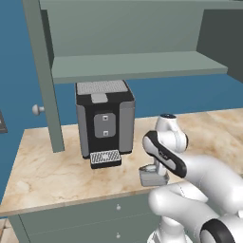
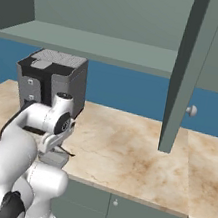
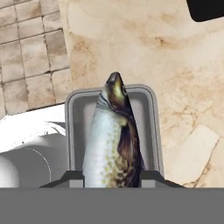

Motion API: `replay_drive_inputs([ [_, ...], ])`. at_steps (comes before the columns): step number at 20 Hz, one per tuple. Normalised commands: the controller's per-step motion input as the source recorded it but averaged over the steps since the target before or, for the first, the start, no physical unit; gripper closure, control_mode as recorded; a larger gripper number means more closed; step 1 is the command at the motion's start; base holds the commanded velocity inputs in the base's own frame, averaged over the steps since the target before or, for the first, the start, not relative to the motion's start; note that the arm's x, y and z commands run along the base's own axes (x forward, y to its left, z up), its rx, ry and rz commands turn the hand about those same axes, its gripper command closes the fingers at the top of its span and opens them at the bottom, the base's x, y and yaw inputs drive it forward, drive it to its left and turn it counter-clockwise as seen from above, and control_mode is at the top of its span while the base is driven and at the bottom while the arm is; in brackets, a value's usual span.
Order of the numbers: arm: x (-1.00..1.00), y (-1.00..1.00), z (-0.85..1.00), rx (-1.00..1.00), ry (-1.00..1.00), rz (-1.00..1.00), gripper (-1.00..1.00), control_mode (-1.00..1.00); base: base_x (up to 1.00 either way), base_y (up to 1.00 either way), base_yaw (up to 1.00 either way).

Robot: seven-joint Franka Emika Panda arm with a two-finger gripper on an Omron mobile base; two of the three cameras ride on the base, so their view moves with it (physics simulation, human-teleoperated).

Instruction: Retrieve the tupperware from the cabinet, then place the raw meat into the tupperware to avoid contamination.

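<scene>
Now the gripper is clamping the fish between its fingertips, holding it head-out directly over the tupperware, which is sitting near the counter edge.

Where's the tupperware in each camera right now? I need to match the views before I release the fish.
Left base view: tupperware at the counter's front edge, lower middle-right, partly behind the arm.
Right base view: tupperware lower left, under the gripper, mostly behind the arm.
Hand view: tupperware centre, beneath the fish that the gripper holds.
Shared landmark: coffee machine, behind the tupperware in both base views.
</scene>
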Motion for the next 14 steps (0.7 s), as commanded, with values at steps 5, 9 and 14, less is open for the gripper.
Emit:
replay_drive_inputs([
  [5,0.08,0.0,-0.11,0.0,-0.03,0.0,1.0,-1.0,0.0,0.0,0.0],
  [9,0.13,-0.01,-0.2,0.0,-0.01,0.0,1.0,-1.0,0.0,0.0,0.0],
  [14,0.19,-0.11,-0.18,0.0,0.0,0.0,1.0,-1.0,0.0,0.0,0.0],
])
